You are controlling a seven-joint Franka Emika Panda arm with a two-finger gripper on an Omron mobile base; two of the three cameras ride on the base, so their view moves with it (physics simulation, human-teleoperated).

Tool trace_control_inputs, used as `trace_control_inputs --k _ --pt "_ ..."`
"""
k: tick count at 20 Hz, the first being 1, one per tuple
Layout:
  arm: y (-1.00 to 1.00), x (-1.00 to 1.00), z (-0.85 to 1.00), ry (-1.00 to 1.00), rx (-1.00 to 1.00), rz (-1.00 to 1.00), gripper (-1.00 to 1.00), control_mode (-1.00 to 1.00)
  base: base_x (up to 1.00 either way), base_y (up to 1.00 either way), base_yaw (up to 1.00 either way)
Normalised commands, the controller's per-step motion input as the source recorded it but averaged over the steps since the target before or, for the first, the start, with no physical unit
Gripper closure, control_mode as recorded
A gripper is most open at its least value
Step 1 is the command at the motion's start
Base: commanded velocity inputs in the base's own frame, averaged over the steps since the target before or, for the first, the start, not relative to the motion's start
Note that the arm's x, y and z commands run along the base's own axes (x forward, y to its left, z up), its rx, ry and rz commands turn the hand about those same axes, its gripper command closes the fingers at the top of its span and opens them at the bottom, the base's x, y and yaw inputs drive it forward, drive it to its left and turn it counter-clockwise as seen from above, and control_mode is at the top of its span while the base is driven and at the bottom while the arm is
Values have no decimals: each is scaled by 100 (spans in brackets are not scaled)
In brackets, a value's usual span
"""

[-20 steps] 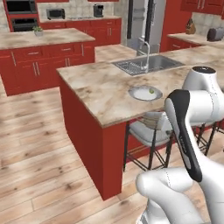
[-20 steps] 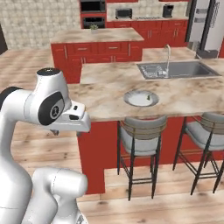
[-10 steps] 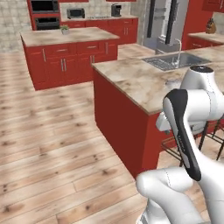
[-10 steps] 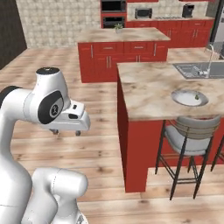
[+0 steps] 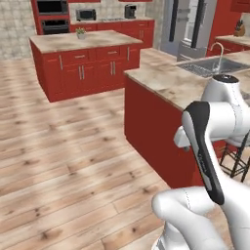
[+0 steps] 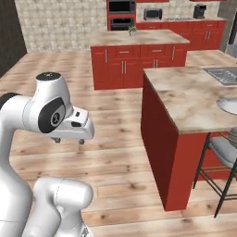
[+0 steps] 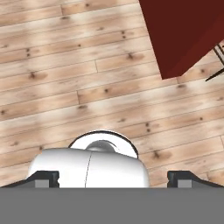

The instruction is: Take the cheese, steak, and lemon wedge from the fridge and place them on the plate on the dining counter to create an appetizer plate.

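Observation:
My gripper (image 6: 69, 140) hangs folded close to the arm over the wooden floor, jaws wide open with nothing between them. In the hand view my gripper (image 7: 113, 180) points straight down at floor planks. The dining counter (image 6: 190, 97) stands to my right, marbled top on a red base (image 7: 183, 35). The plate (image 6: 230, 105) peeks in at the right edge of the counter, cut off by the frame. The dining counter (image 5: 166, 83) carries a steel sink (image 5: 210, 66). The fridge (image 5: 188, 24) stands open at the back. Cheese, steak and lemon wedge are out of view.
A red kitchen island (image 5: 83, 49) with a small plant stands ahead across open wooden floor (image 5: 73, 146). Red wall cabinets with ovens (image 6: 120, 14) line the back. A bar stool (image 6: 222, 148) sits tucked under the dining counter's near side.
The whole picture has shifted: the base has moved, so the dining counter and plate slid to the right and more open floor shows. The arm's pose and the open jaws are unchanged.

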Motion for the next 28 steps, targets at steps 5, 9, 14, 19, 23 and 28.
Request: trace_control_inputs --k 5,9,14,19,23,28 --pt "0 0 0 0 0 0 -100 100 100 76 -20" --pt "0 0 0 0 0 0 -100 100 100 56 -12" --pt "0 0 0 0 0 0 -100 100 100 55 -11" --pt "0 0 0 0 0 0 -100 100 100 64 -2" --pt "0 0 0 0 0 0 -100 100 100 53 -4" --pt "0 0 0 0 0 0 -100 100 100 37 -12"
